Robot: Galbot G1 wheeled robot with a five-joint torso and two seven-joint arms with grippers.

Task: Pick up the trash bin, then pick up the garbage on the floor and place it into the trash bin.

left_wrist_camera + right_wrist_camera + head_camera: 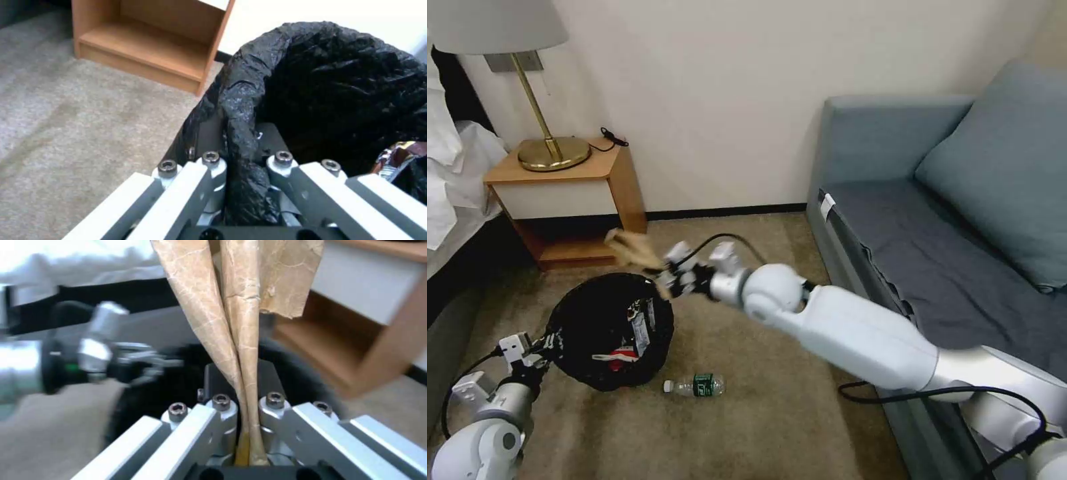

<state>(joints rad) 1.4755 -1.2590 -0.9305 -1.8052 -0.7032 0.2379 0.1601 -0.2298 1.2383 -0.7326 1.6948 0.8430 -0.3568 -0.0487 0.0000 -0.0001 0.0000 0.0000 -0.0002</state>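
Left hand [540, 347]: low at the robot's left side, clenched on the rim of the trash bin [607, 330]; in the left wrist view its fingers [211, 166] pinch a fold of the black bag liner between them.
Right hand [670, 277]: reached forward above the far rim of the bin, grasping the tan folded cardboard piece [627, 250]; in the right wrist view the cardboard [236, 306] runs up from between the closed fingers [222, 406] and splays open at its far end.
Trash bin: tilted towards the robot, mouth open, black crinkly bag covering the rim; it sits over the tan carpet [760, 413] in front of the nightstand.
Inside the bin: a red-and-white snack wrapper [620, 357] and pale printed wrapper strips; the print is too small to read. A shiny yellow-silver wrapper edge [396, 156] shows at the bag's inner wall in the left wrist view.
Bottle [695, 385]: clear, green label, lying on its side on the carpet just beside the bin, towards the sofa; label text unreadable.
Nightstand [570, 200]: wooden, open shelf below, against the wall beyond the bin, carrying a brass lamp [550, 143].
Sofa [934, 220]: grey-blue, with a cushion, to the robot's right.
Bed [454, 187]: white linen at the left edge.
In the way: the nightstand corner stands close behind the raised cardboard.
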